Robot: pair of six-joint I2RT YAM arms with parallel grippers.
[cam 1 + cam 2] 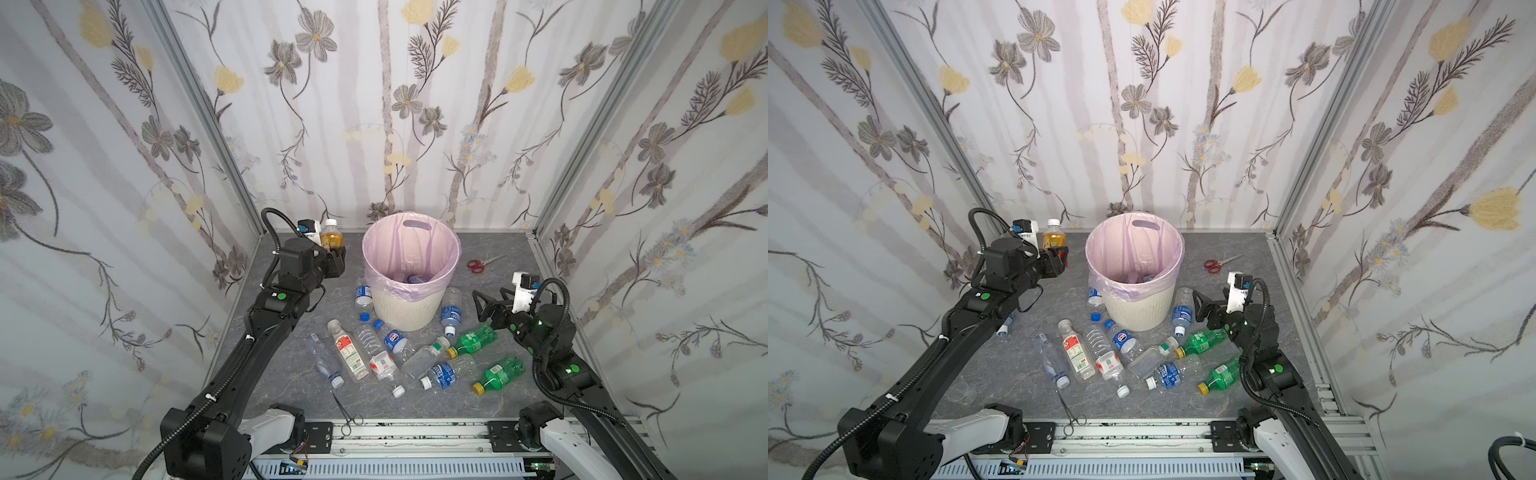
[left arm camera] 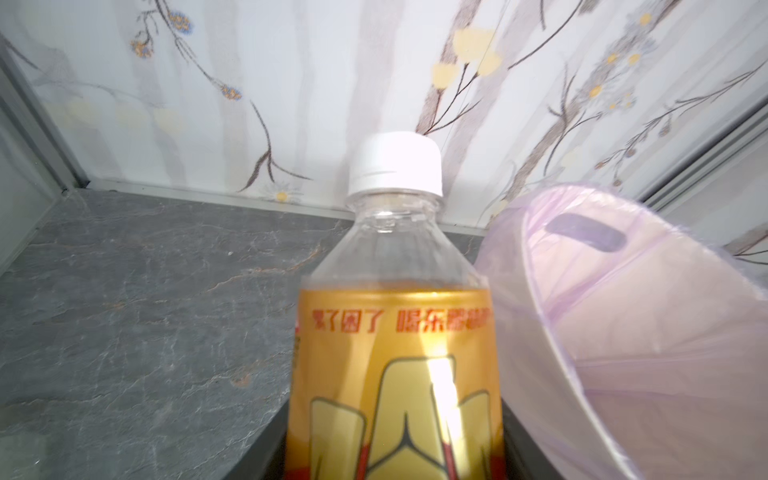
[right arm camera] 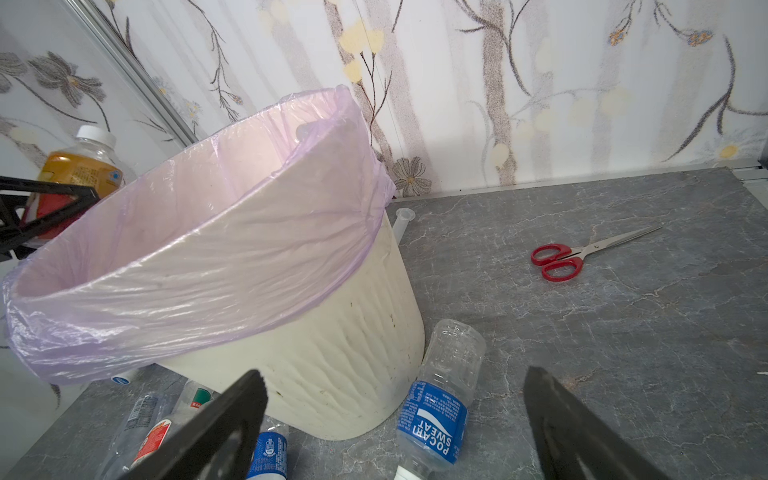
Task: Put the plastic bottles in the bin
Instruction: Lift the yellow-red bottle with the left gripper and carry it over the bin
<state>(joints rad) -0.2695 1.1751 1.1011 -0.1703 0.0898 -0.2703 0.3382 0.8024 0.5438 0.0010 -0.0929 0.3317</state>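
Stone-look tabletop [image 1: 291, 386] is carrying the bin [image 1: 411, 316]; at its ten o'clock the left gripper [image 1: 335, 254], arm reaching forward, is clamping the orange bottle [image 1: 331, 237] upright, cap upward; the right gripper [image 1: 489, 297] is hovering wide-open at four o'clock.

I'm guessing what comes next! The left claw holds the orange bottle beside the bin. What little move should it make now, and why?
Probably carry it sideways over the bin. The left claw grips the orange bottle upright just outside the rim, so letting go now would likely miss.
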